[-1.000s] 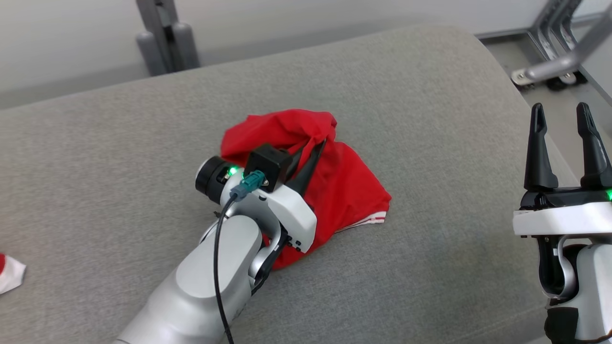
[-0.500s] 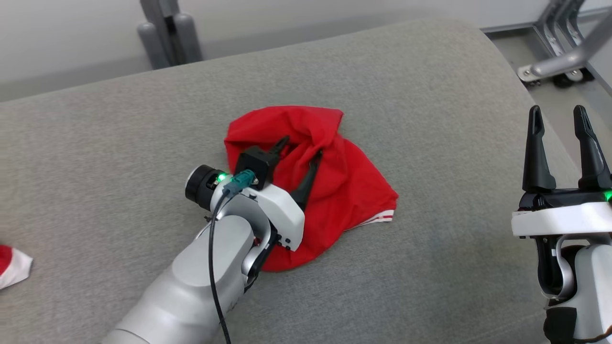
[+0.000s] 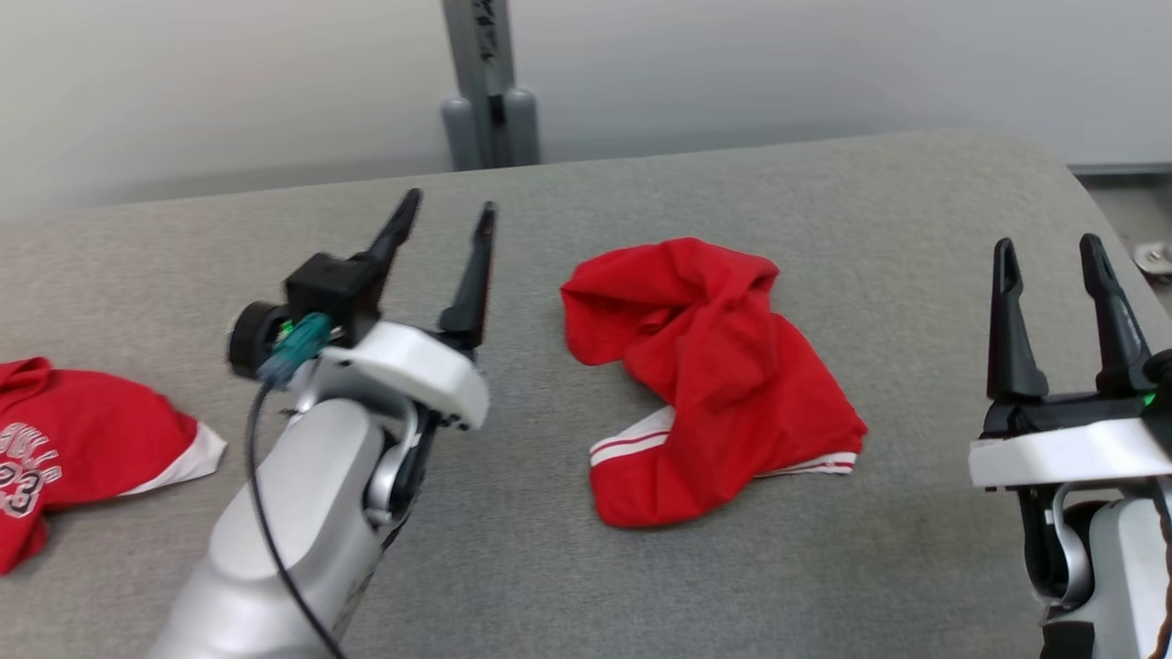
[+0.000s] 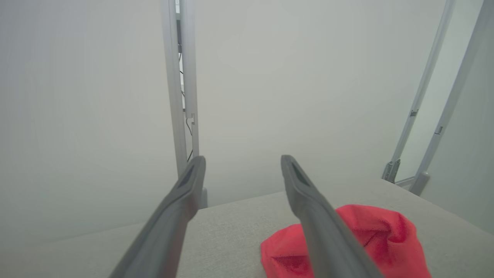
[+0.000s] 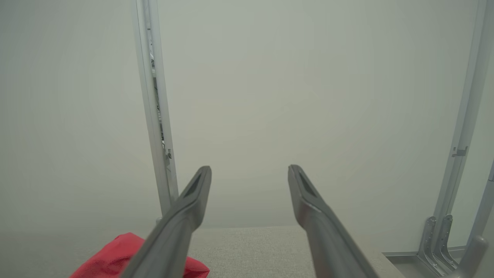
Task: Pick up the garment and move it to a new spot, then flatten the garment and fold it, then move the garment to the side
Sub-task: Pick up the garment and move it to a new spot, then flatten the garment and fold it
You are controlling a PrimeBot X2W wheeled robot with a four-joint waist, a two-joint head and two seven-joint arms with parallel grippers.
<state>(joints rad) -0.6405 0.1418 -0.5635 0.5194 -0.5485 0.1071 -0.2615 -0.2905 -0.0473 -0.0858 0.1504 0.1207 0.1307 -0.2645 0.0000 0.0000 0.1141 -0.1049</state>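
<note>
**Garment Released, Left Gripper Being Drawn Clear**

Well to the left of the grey post (image 3: 490, 91), a second red garment with white print (image 3: 64, 458) is being left untouched on the grey padded surface (image 3: 824, 183). Just left of the post, the left gripper (image 3: 449, 206) is being held above the surface with its 2 fingers spread wide and nothing between them. 1 second ago those fingers were being pressed shut on a bunched fold of the garment. Half a second ago they were being parted over it, and now they are being carried clear. The head camera is also being turned, so the shifted framing is not being counted as movement of the cloth. Setting the garment down in a new spot is therefore being judged complete, and flattening is being judged the step now due.

To the right of the post and nearer the robot, the garment (image 3: 705, 366) is being left in a crumpled heap, with its white-striped hem showing at the near edge. It is being kept apart from the left gripper, off that gripper's right side. Further right of the post, the right gripper (image 3: 1047, 243) is being held wide open and empty, apart from the cloth.
</note>
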